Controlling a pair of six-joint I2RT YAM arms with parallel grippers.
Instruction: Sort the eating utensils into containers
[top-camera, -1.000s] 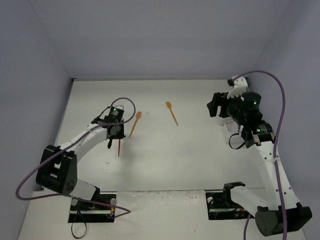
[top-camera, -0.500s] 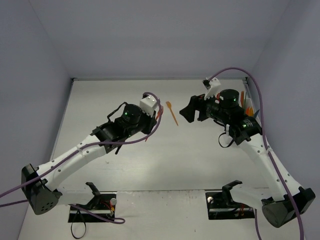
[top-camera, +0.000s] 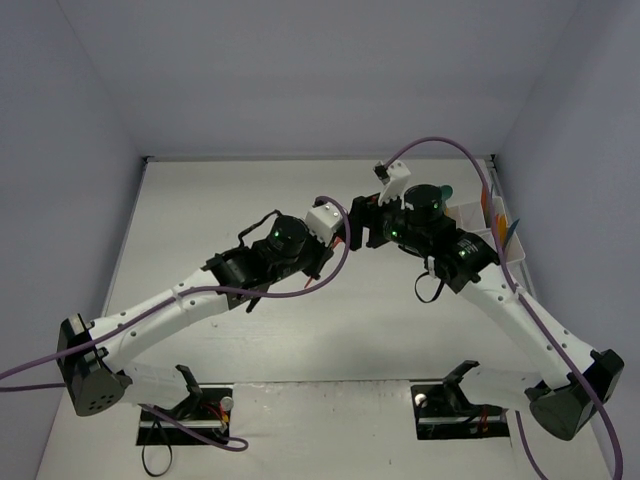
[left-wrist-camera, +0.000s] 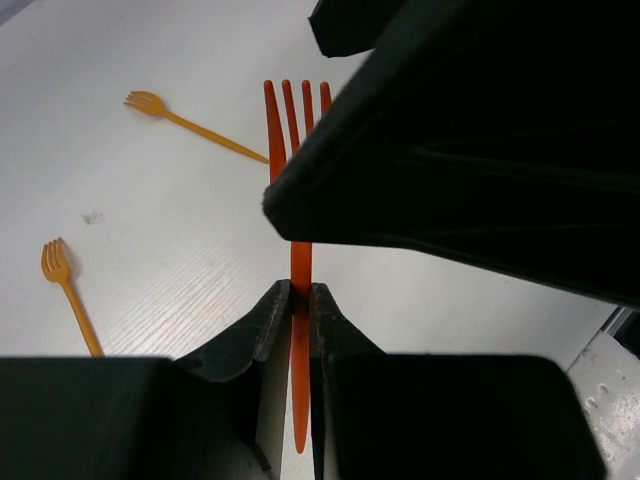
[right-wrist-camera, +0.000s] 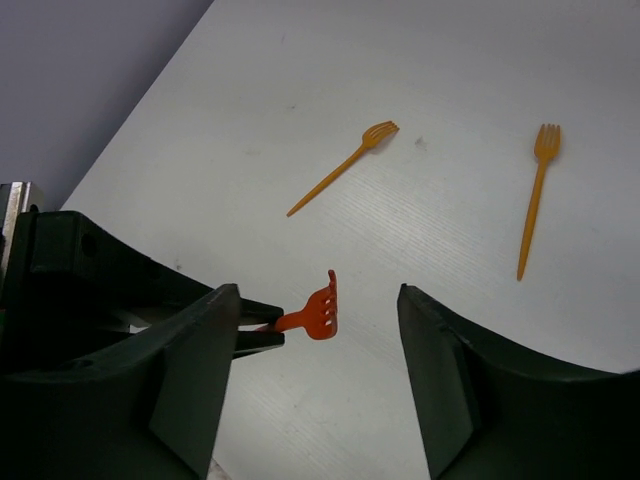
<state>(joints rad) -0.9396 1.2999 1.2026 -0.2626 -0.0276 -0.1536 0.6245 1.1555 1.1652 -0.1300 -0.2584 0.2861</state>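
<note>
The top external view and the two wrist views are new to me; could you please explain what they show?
The left arm and the right arm are robot arms bolted at the near edge of a white table. The top picture looks down from above and behind them; the other two come from a camera on each wrist. The left gripper is shut on a red-orange fork, holding it between the open fingers of the right gripper. Two orange forks lie loose on the table. A white organizer holding some utensils stands at the right edge.
</note>
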